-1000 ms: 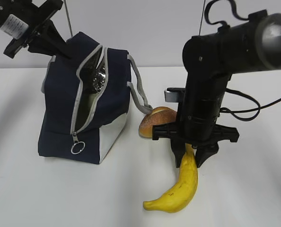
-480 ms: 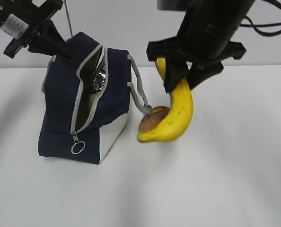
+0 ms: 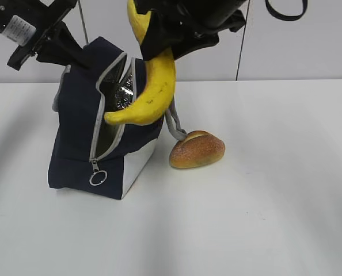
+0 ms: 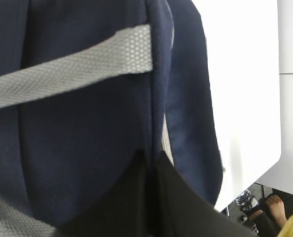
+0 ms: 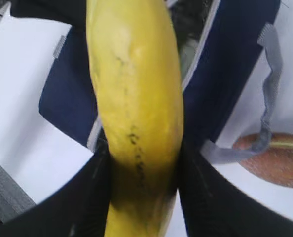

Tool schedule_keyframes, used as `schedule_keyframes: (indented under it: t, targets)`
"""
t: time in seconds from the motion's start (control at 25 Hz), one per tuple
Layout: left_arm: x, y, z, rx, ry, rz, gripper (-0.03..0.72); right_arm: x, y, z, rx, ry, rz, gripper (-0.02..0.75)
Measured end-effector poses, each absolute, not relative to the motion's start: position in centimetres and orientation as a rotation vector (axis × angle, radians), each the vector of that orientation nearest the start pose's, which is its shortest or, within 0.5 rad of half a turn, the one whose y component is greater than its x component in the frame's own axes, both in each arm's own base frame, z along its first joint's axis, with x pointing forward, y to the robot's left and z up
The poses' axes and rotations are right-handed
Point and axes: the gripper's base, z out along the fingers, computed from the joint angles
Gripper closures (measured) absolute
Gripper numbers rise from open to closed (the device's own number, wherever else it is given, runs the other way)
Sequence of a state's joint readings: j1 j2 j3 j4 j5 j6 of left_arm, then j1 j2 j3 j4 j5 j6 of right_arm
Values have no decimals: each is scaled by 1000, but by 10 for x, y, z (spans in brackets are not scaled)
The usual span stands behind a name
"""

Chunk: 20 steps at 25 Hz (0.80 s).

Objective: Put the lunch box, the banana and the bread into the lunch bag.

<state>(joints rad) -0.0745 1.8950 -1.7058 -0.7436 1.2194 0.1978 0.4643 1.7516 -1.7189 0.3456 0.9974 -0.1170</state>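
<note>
the right gripper (image 5: 141,192) clamps the banana (image 3: 151,92), hanging it tip-down over the lunch bag (image 3: 79,144) mouth. the left gripper (image 3: 59,46) pinches the bag's top edge, likely holding it open. the bread (image 3: 197,149) waits beside the bag.

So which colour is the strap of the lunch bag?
Grey strap on the navy lunch bag; clearest in the left wrist view.

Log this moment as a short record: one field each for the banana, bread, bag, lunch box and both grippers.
banana: held in the air over the bag's open mouth
bread: on the table, right of the bag
lunch bag: upright, zipper open, silver lining showing
lunch box: not visible in any view
right gripper: shut on the banana
left gripper: at the bag's top rear edge; grip cannot be told
</note>
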Motion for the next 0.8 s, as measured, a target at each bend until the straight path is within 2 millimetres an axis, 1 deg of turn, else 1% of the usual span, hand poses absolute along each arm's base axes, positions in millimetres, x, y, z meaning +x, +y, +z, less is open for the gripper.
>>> schedule_keyframes:
  t: [0.12,0.24,0.44,0.64,0.8]
  targets:
    - [398,-88,309,128,2681,-1003,691,350,207,349,-589,2420,641,439]
    - [398,-88,309,128,2681,-1005,691,363,217,333,-556,2401,693,439]
    - [398,-88,309,128,2680,-1006,691,386,231,298,-507,2395,756,439]
    - [398,-88,309,127,2679,-1008,691,397,236,265,-548,2437,731,439]
    - [398,-88,309,126,2678,-1011,691,400,234,253,-615,2459,652,439]
